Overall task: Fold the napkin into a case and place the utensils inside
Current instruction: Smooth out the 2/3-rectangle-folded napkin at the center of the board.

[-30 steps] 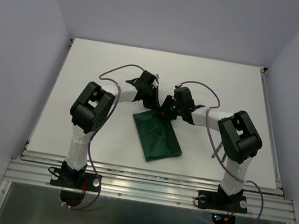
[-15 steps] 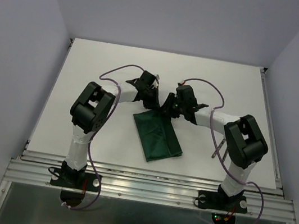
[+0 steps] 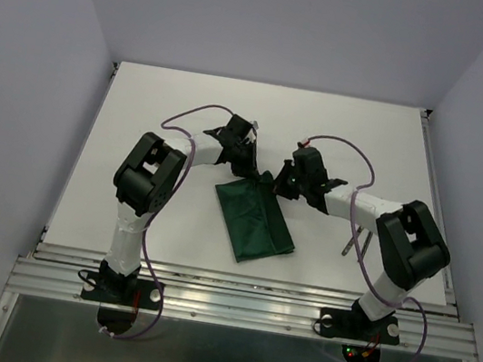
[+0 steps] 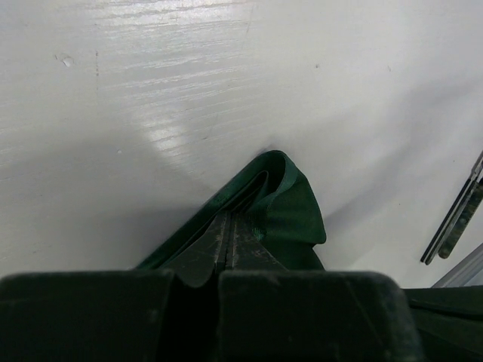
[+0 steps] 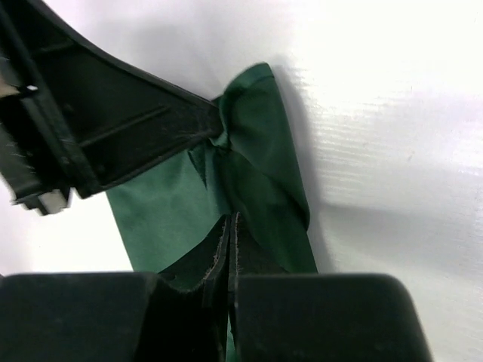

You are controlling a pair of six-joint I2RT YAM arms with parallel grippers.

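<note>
The napkin (image 3: 253, 222) is lying folded into a broad rectangle near the middle of the worktop (image 3: 142, 110), slanting from its far end toward the near right. I am holding that far end with my left hand only. My left hand (image 4: 226, 230) is clamped on the far corner, where the layers are bunching into a small loop. My right hand (image 5: 229, 226) is closed and empty, raised above the cloth just beside it.

I am judging that I am in the folding step, shaping the mouth of the case at that far end. The 2 utensils (image 3: 353, 240) are lying outside it, well apart toward the right edge of the worktop and partly hidden behind my right arm. I am seeing nothing inside the case.

The next move is calling for 1 hand to hold the mouth while the other goes back to the folds, without dragging them apart.
</note>
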